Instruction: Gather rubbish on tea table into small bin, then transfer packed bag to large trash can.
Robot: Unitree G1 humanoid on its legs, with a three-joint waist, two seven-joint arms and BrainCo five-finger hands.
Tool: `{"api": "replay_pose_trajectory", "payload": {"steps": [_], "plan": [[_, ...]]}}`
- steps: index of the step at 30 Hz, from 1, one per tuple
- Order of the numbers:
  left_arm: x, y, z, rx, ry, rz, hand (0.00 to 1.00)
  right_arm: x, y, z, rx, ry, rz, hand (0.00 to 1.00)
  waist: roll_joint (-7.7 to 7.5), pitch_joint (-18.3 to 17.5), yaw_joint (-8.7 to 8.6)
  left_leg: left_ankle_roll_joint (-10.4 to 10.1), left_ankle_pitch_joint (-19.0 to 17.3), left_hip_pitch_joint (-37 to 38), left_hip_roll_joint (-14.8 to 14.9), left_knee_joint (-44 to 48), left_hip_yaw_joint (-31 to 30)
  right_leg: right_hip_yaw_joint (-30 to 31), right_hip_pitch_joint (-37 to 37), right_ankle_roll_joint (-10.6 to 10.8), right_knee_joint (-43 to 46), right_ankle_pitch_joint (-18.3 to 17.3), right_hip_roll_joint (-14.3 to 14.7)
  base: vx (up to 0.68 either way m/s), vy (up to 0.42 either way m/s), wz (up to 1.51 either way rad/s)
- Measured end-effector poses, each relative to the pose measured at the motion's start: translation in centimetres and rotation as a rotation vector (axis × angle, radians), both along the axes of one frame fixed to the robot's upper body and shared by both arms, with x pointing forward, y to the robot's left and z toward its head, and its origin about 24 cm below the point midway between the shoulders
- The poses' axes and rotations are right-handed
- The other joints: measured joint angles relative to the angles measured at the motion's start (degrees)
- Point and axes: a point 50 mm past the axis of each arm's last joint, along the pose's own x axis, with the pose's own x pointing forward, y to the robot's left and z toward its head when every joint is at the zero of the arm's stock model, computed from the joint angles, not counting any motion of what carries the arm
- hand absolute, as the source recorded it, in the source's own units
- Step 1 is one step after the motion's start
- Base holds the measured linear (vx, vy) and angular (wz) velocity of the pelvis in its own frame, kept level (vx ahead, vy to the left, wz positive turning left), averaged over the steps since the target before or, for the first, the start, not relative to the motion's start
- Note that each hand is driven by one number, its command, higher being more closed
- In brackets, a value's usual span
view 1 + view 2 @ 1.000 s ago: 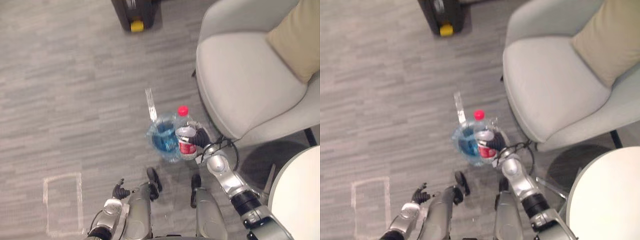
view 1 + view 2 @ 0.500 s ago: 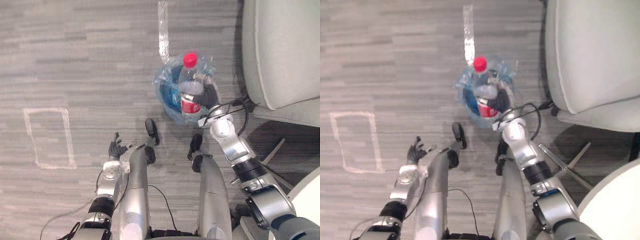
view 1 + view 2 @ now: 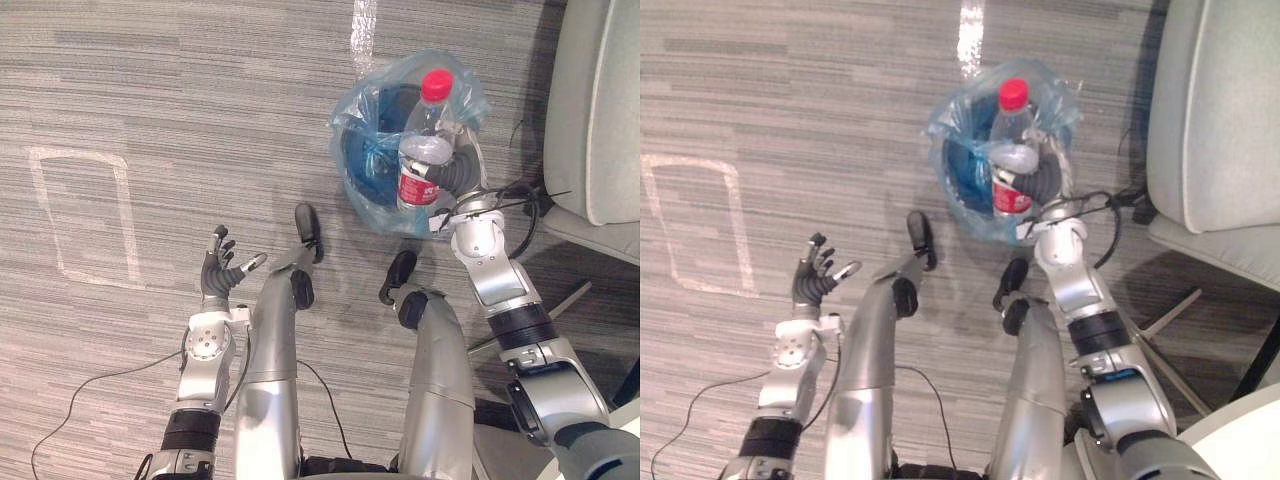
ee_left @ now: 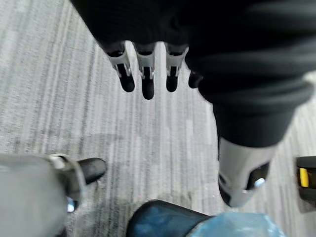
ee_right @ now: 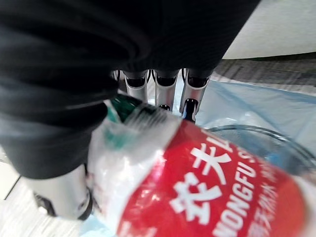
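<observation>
- Over the small bin point(image 3: 362, 170), on its rim side nearest the robot, we've got the right hand point(image 3: 458, 172) wrapped round a clear plastic bottle point(image 3: 424, 140), fingers point(image 5: 167, 91) curled in tight against it.
- The bottle's upright, red cap point(image 3: 436, 85) up top and red label in the middle. Its lower end overlaps the bin's mouth, but we can't tell whether the base is actually down inside or just above it.
- In the right wrist view the scrunched bit of clear and green by the palm is part of the bottle itself.
- The bin's lined with a crinkly blue bag point(image 3: 375, 215) that flares out all round its rim.
- The left hand point(image 3: 222, 275) is well apart from the bin on the robot's left, over bare carpet. Its fingers point(image 4: 146, 74) are straight and loose, the thumb is off to the side, and it holds nothing.
- A grey chair point(image 3: 600, 100) sits just beside the bin on the robot's right.
- A strip of pale tape point(image 3: 363, 25) lies on the carpet just past the bin's far side, and a taped rectangle point(image 3: 125, 220) is well off to its left.
</observation>
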Motion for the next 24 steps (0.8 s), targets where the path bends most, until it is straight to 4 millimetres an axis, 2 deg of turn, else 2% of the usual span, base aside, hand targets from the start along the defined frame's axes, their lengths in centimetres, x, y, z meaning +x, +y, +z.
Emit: {"api": "replay_pose_trajectory", "payload": {"steps": [4, 7, 11, 12, 15, 24], "plan": [[-0.5, -0.1, 0.7, -0.011, -0.046, -0.014, 0.0, -0.1, 0.0, -0.4, 0.019, 0.014, 0.006, 0.0, 0.01, -0.1, -0.14, -0.1, 0.0, -0.9, 0.2, 0.4, -0.2, -0.1, -0.8, -0.2, 0.5, -0.2, 0.1, 0.0, 0.0, 0.0], [-0.3, -0.4, 0.7, -0.012, -0.045, -0.035, 0.0, -0.1, 1.1, -1.2, 0.064, 0.03, 0.03, 0.0, -0.03, -0.5, -0.37, -0.2, -0.1, -0.9, 0.3, 0.5, -0.3, -0.2, -0.8, -0.3, 0.7, -0.4, 0.2, 0.0, 0.0, 0.0], [1.7, -1.6, 0.2, 0.004, 0.009, -0.036, 0.0, -0.4, 4.3, -2.5, 0.076, 0.059, 0.107, 0.0, -0.43, -1.1, -1.25, -0.2, 0.0, -0.8, 0.9, 0.4, -0.1, -0.1, -0.8, -0.4, 0.6, -0.3, 0.6, -0.03, -0.026, -0.03], [2.0, -2.3, 0.2, 0.015, 0.015, -0.056, 0.0, -0.6, 5.5, -3.1, 0.054, 0.07, 0.13, 0.0, -0.75, -1.5, -1.62, -0.4, 0.1, -0.8, 1.1, 0.5, -0.1, -0.1, -0.8, -0.4, 0.6, -0.3, 0.8, -0.04, -0.027, -0.05], [2.0, -3.1, -0.2, 0.012, 0.035, -0.068, 0.0, -0.9, 6.1, -4.0, 0.026, 0.087, 0.135, 0.0, -1.22, -2.3, -1.85, -0.5, 0.2, -0.5, 1.5, 0.5, 0.1, 0.0, -0.6, -0.5, 0.2, -0.2, 1.1, -0.03, -0.018, -0.06], [2.1, -2.9, -1.8, 0.027, 0.108, -0.032, 0.0, -1.2, 6.5, -5.0, -0.146, 0.105, 0.142, 0.0, -1.88, -2.9, -1.95, -1.1, 1.1, 2.4, 2.2, -2.5, 0.6, 0.0, 1.5, -1.3, -2.4, 1.1, 2.3, -0.04, -0.021, -0.06]]}}
